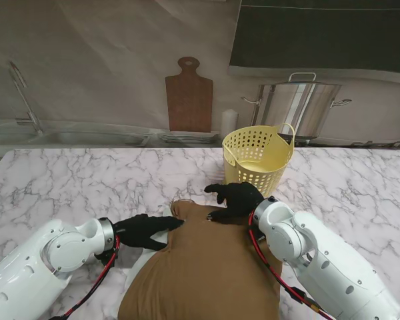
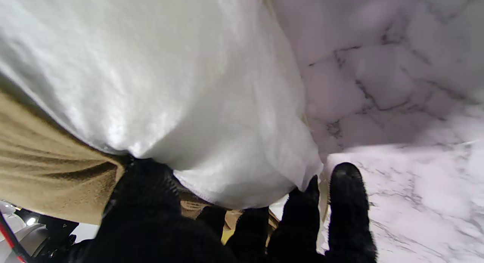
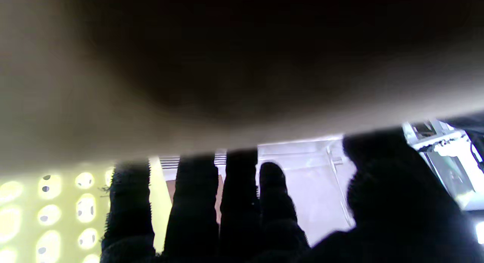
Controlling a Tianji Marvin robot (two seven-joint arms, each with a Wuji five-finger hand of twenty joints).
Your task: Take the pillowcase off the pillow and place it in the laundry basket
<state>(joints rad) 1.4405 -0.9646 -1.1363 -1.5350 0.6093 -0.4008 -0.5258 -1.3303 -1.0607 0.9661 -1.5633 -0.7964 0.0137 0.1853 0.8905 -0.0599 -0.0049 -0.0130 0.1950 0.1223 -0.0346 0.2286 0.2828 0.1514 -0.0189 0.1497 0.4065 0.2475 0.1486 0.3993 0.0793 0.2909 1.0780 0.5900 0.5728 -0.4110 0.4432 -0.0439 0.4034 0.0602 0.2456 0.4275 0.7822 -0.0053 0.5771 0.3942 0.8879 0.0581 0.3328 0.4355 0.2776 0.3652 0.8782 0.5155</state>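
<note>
Pillow in brown pillowcase lies on the marble table, at the near edge between both arms. White pillow corner pokes out on the case's left side, seen in the left wrist view with the brown fabric bunched beside it. Left hand, black glove, is at the case's left far corner, fingers reaching along the white corner and touching it, thumb against the brown hem; real grip on the fabric — cannot tell. Right hand rests on the case's far right corner, fingers partly curled and closing, nothing pinched. Yellow perforated laundry basket stands upright just beyond the right hand. Steel stockpot, wooden cutting board against the back wall.
</note>
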